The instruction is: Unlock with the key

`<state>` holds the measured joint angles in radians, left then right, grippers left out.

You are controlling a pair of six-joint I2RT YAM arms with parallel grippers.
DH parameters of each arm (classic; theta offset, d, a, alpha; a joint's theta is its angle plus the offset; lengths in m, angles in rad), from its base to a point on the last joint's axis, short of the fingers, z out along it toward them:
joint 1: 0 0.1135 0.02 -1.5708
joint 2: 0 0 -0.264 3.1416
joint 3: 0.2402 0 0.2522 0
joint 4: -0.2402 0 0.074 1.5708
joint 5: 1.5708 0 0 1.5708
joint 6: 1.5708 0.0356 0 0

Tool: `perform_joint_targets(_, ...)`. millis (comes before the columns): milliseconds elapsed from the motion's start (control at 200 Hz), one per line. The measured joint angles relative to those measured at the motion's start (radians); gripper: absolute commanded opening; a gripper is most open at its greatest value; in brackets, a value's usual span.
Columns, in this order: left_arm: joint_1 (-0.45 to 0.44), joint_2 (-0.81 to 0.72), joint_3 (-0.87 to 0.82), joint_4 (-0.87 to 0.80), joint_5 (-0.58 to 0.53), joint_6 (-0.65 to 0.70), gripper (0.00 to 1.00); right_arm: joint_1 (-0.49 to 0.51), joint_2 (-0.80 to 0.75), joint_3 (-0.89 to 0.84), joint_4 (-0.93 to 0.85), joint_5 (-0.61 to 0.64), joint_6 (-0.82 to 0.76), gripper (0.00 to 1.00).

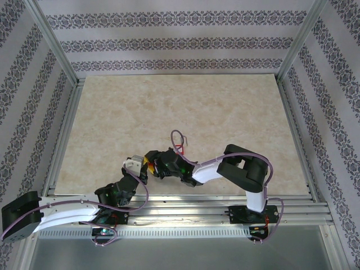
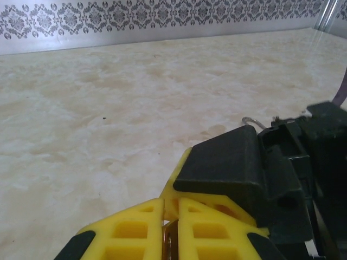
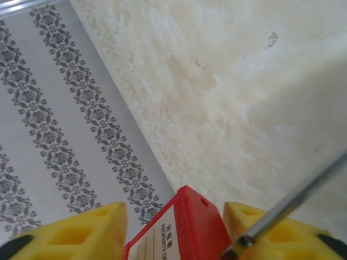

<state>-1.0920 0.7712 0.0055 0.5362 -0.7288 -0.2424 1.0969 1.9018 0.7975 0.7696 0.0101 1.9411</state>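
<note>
RIGHT: right gripper (image 3: 174, 210) clamps red padlock (image 3: 179, 230) by its flat sides, steel shackle (image 3: 293, 200) jutting out | LEFT: left gripper (image 2: 164, 205) shut, pinching thin key (image 2: 169, 241) | WHERE: low over table (image 3: 260, 81), near front edge | HANDLING: padlock probably rigid, light, slick plastic; grip body, keep keyway clear

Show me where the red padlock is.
Right wrist view, bottom centre: the red padlock sits between the yellow fingers of the right gripper.
</note>
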Motion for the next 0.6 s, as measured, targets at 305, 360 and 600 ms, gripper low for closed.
perform_joint_targets(305, -0.007, -0.111, 0.0, -0.105, 0.086, -0.027, 0.71, -0.032, 0.002, 0.01, 0.0, -0.008, -0.033, 0.03)
perform_joint_targets(360, -0.008, -0.159, 0.004, -0.155, 0.099, -0.049, 0.91, -0.032, 0.003, 0.009, -0.002, -0.017, -0.043, 0.02)
perform_joint_targets(600, -0.008, -0.182, 0.156, -0.438, 0.161, -0.171, 0.99, -0.048, 0.011, -0.007, -0.022, -0.056, -0.107, 0.02)
